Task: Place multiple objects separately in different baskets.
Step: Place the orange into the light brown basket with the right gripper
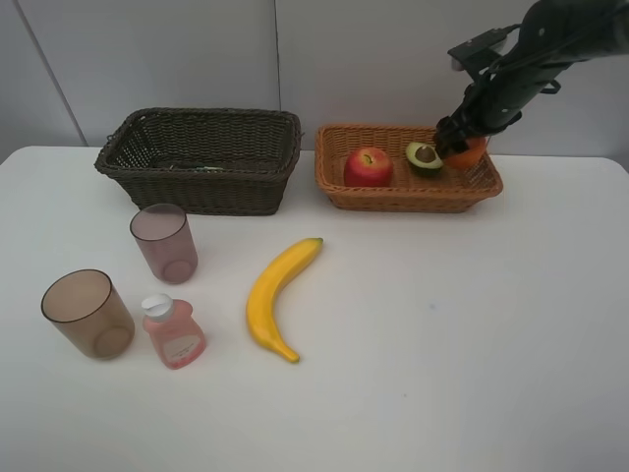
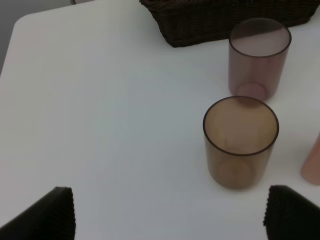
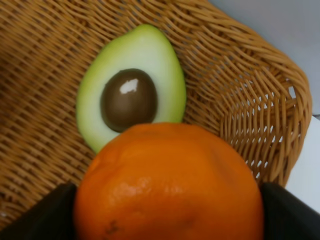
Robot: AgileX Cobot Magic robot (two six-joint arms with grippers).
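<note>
Woven wicker dark brown basket point(image 1: 201, 157), woven wicker light tan basket point(image 1: 393, 197), smooth translucent cups point(image 1: 86, 313) point(image 1: 164, 243), avocado point(image 3: 150, 55) with glossy pit, dimpled tangerine point(image 3: 170, 185), matt white counter point(image 1: 442, 324).

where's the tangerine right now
In the exterior high view the tangerine is on the right side, at the right end of the tan basket. It is gripped by the right gripper, just right of the avocado.

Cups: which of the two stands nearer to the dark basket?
The pinkish cup, just in front of the dark basket. The brownish cup stands farther away from it, beside the pink bottle.
</note>
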